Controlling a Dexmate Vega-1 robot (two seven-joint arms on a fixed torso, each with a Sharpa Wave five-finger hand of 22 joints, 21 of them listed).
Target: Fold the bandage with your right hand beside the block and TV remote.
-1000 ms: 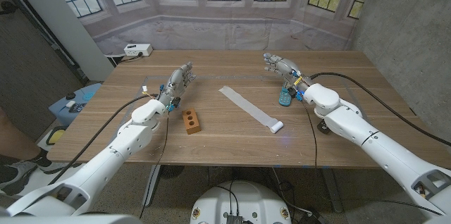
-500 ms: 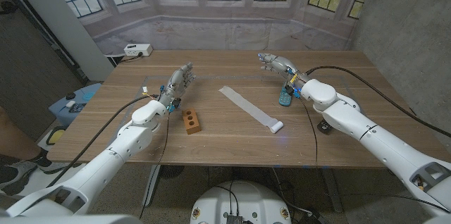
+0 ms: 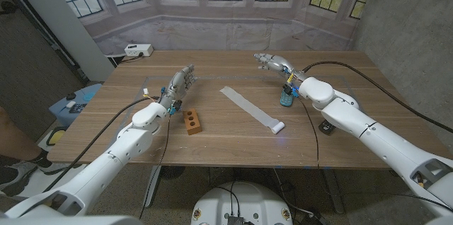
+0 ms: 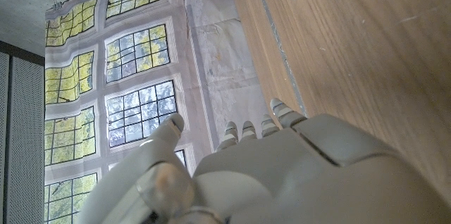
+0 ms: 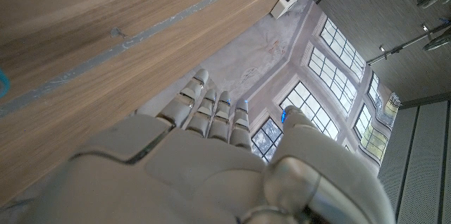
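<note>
White bandage (image 3: 249, 109) unrolled beside block (image 3: 192, 121)

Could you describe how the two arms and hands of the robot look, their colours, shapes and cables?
Both arms have smooth, rounded white shells with dark seams at the joints. A black cable runs along each arm to the wrist, where small blue and orange parts show. The left hand and the right hand are light grey, with segmented, metallic-looking fingers and darker gaps between the segments.

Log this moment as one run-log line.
left hand: open, idle | right hand: open, above table | bandage: unfolded, flat | block: untouched
</note>
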